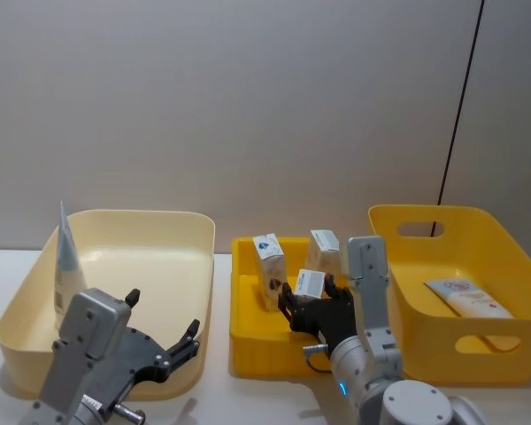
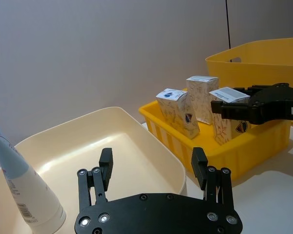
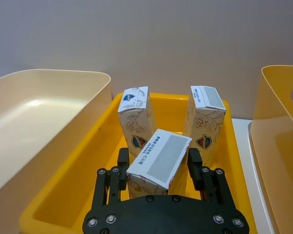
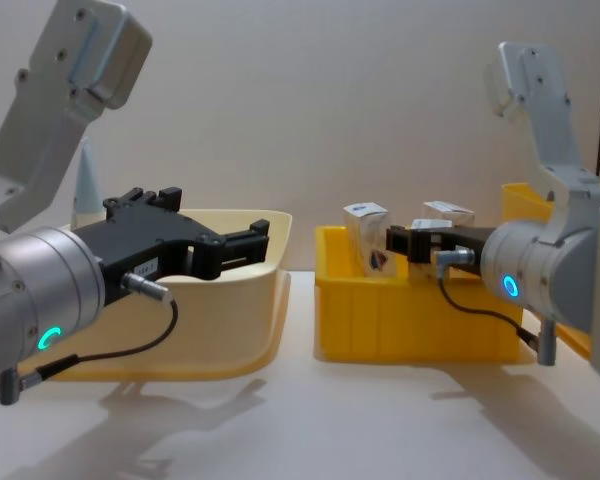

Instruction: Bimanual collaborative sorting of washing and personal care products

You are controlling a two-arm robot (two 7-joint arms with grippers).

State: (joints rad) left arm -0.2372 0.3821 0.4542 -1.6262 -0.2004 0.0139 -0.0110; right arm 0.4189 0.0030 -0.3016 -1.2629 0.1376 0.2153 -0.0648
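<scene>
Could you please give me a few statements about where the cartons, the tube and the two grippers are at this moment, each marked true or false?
1. The right gripper has its fingers on either side of a small white carton in the small yellow crate. True.
2. Three small white cartons are in the small yellow crate. True.
3. The light-blue tube lies flat in the cream basin. False: it stands upright against the basin's left wall.
4. The left gripper holds the tube. False: it is open and empty, above the basin's near edge.
5. The large yellow crate holds nothing. False: a white tube lies in it.
</scene>
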